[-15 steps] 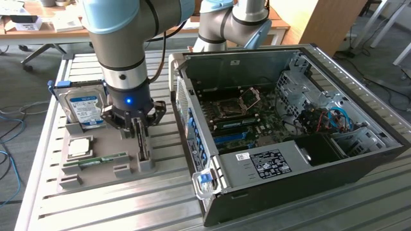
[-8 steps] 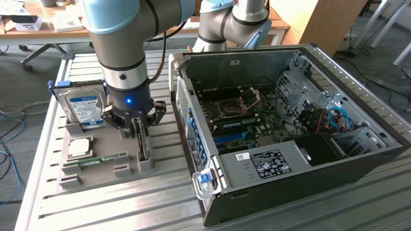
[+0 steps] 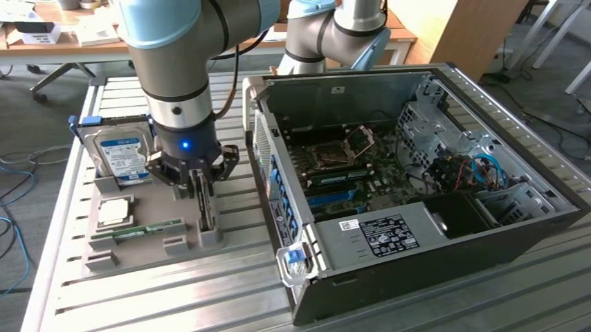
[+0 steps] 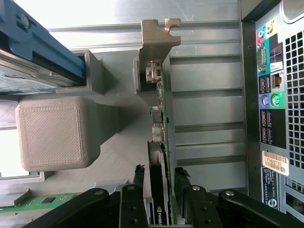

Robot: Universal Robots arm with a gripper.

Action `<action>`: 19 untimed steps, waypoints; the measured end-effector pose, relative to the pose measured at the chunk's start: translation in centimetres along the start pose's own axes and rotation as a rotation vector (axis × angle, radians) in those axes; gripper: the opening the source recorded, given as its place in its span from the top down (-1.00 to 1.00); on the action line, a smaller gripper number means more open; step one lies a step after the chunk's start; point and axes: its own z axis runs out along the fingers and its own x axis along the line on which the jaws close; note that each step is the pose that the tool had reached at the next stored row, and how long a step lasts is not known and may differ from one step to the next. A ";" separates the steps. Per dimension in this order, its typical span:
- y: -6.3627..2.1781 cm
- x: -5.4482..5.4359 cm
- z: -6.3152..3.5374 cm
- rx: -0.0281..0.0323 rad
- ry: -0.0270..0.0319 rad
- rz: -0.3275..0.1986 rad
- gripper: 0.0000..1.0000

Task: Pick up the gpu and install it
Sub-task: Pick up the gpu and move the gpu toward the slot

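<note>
Clamping the upright gpu [image 4: 161,118], jaws narrowed onto both its faces; base in grey holder [image 3: 212,238]

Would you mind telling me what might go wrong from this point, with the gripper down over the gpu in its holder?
1. The gpu stands on edge in a slot of the grey holder; a skewed pull by the gripper might jam it or drag the holder.
2. The hard drive stands close beside the gripper and could get bumped.
3. The gpu's metal bracket may snag on the nearby computer case.
</note>
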 end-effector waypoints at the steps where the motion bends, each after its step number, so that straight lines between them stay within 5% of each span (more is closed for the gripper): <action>1: 0.00 0.0 0.00 0.0000 0.0000 0.000 0.22; 6: 0.00 0.0 0.00 0.0000 0.0000 0.000 0.47; 19: 0.00 0.0 0.00 -0.0004 0.0010 -0.022 0.47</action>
